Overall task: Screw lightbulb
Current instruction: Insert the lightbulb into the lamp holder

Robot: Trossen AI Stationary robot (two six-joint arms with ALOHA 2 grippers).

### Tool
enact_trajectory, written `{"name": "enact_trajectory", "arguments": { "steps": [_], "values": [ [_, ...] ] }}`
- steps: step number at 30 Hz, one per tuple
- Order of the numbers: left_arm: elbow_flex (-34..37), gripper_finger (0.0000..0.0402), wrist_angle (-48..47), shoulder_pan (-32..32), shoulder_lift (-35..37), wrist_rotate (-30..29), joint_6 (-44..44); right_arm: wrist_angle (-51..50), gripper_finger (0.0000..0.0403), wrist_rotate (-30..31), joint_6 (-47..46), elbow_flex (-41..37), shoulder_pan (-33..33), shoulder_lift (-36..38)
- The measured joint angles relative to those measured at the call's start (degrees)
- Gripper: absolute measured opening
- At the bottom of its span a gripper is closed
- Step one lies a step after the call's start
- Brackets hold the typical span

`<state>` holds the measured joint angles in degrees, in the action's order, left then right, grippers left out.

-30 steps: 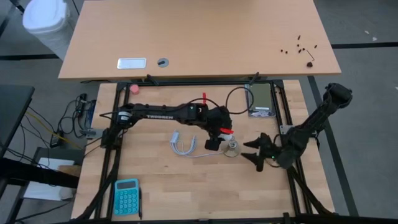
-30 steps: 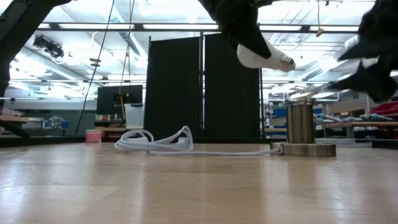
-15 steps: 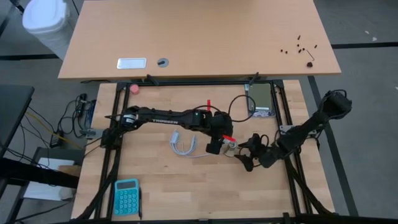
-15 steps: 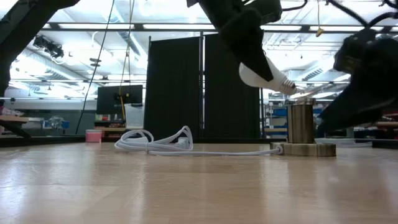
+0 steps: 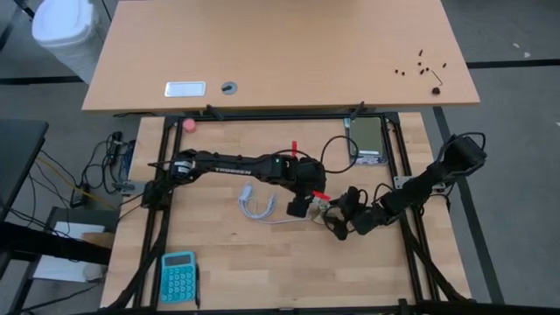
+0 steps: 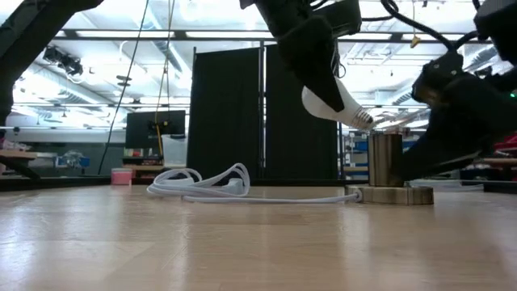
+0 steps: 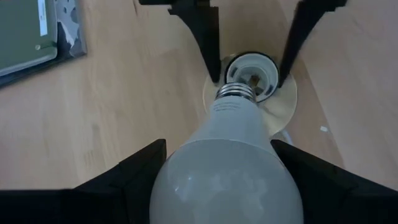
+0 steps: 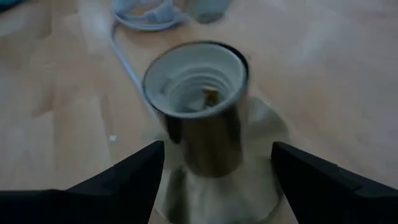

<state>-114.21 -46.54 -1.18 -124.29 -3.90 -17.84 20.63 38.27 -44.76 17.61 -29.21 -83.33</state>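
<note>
The white frosted lightbulb (image 6: 327, 101) hangs tilted in my left gripper (image 7: 217, 146), which is shut on it. Its silvery screw base (image 6: 360, 120) points slantwise down at the mouth of the metal socket (image 6: 385, 160), just above and left of the rim. The socket stands upright on its round base plate (image 6: 393, 195) on the table, with a white cord (image 6: 202, 184) running off to the left. My right gripper (image 8: 217, 146) is open, with one finger on either side of the socket barrel (image 8: 200, 118); I see no touch. My left gripper pinches the bulb's round globe (image 7: 186, 174) between its two fingers at its widest part. The fingers slant downward from the table's left side. The bulb is lifted clear and tilted, its screw base (image 7: 236, 93) aimed at the socket's opening (image 7: 252, 68).
The coiled white cord (image 5: 258, 206) lies left of the socket. A grey flat device (image 5: 367, 140) sits at the far right, a blue calculator (image 5: 178, 276) near the front left, and a pink ball (image 5: 188, 124) at the far left. A second desk (image 5: 280, 52) stands behind.
My right gripper has swung toward the table's left and down, rolling as it went, and now straddles the socket. My left gripper has sunk a little with the lightbulb, bringing its screw base close to the socket's mouth.
</note>
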Motion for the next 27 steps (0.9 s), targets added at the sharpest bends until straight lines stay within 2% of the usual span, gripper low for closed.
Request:
{"name": "enact_trajectory", "arguments": {
  "steps": [4,8,12,15,19,27],
  "values": [
    [0.0,0.0283,-0.25,-0.04,0.0,0.02,-0.05,-1.98,0.0309,-0.79,-0.44,0.01,-0.81,1.68],
    [0.0,0.0283,-0.04,-0.02,0.0,0.03,-0.09,-5.38,0.0309,-4.14,0.25,0.04,-1.05,4.74],
    [0.0,0.0283,-0.34,-0.02,0.02,0.04,-0.09,-13.33,0.0309,-2.99,-3.0,0.01,-0.9,7.67],
    [0.0,0.0283,-0.22,-0.04,0.02,0.04,-0.11,-15.72,0.0309,-0.86,-3.52,0.01,-0.41,9.19],
    [0.0,0.0283,-0.12,-0.06,0.02,0.06,-0.22,-15.54,0.0309,0.71,-1.78,0.01,1.33,9.9],
    [0.0,0.0283,-1.62,-0.06,0.04,0.07,-0.56,-8.6,0.0309,-0.62,2.38,0.01,5.28,6.53]
  ]
}}
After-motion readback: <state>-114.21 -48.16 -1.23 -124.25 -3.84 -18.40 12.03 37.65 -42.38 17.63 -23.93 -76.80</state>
